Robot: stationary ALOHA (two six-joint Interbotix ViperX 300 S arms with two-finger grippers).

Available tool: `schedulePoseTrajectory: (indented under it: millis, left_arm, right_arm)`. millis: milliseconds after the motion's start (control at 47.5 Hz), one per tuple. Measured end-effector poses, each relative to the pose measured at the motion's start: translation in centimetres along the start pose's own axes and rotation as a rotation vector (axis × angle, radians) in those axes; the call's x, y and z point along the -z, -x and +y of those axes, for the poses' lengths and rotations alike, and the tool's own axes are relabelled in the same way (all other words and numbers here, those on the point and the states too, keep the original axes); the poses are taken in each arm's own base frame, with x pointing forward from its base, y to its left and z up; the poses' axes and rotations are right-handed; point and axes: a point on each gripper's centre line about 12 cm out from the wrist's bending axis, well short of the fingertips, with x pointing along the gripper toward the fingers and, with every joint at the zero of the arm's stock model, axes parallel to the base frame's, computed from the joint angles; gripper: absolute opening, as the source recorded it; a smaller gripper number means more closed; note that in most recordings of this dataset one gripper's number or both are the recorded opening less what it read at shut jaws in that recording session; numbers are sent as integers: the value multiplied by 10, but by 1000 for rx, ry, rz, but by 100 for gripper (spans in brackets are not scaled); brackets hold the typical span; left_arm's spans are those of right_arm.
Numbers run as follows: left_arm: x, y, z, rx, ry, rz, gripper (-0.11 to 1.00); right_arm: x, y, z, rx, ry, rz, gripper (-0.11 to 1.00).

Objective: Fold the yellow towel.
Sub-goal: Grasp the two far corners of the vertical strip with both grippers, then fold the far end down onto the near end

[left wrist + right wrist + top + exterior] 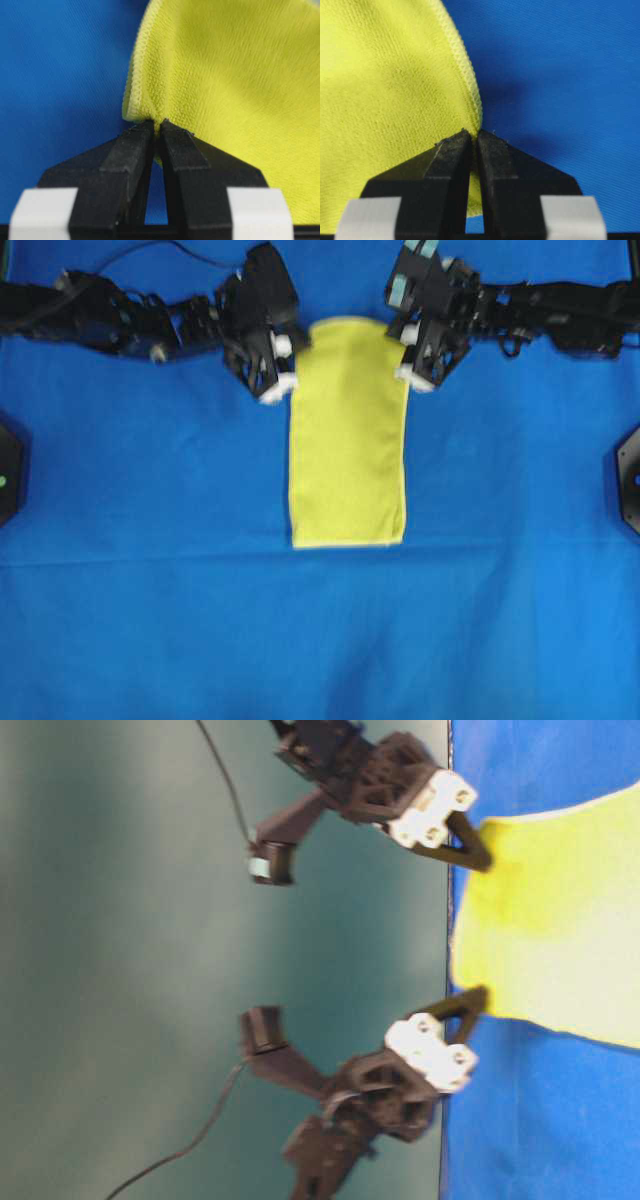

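The yellow towel (348,440) lies as a long narrow rectangle on the blue cloth, its near end flat and its far end raised. My left gripper (293,366) is shut on the far left corner of the towel. In the left wrist view the black fingertips (141,134) pinch the hemmed corner of the towel (225,75). My right gripper (402,356) is shut on the far right corner. In the right wrist view the gripper (475,134) pinches the towel (385,90) at its stitched hem. The table-level view shows the towel (560,920) held between both grippers.
The blue background cloth (150,590) covers the whole table. Black fixtures sit at the left edge (6,472) and the right edge (630,475). Both arms stretch in from the far corners.
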Motion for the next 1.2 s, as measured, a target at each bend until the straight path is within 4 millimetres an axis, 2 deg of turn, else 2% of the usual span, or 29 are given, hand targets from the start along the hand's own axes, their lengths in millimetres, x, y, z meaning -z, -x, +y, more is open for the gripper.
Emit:
schedulePoseTrajectory:
  millis: [126, 379, 485, 632, 885, 991, 1201]
  left_arm:
    - [-10, 6, 5, -10, -20, -26, 5]
    - [-6, 8, 3, -7, -24, -13, 5]
    - [-3, 12, -7, 14, -35, -8, 5]
    - [9, 21, -38, 82, -64, 16, 5]
    - [35, 44, -110, 244, -133, 69, 5]
    - [44, 52, -134, 299, -172, 92, 5]
    - [52, 68, -178, 402, -241, 94, 5]
  right_arm:
    - [-5, 12, -2, 9, -2, -15, 5]
    - [-6, 15, 0, 7, -13, -16, 5]
    - [-4, 19, 10, -8, 1, -10, 5]
    - [2, 30, 37, -59, 17, -8, 5]
    - [24, 47, 100, -184, 30, 24, 5]
    - [31, 54, 126, -233, 53, 38, 5]
    - [40, 64, 158, -289, 69, 65, 5]
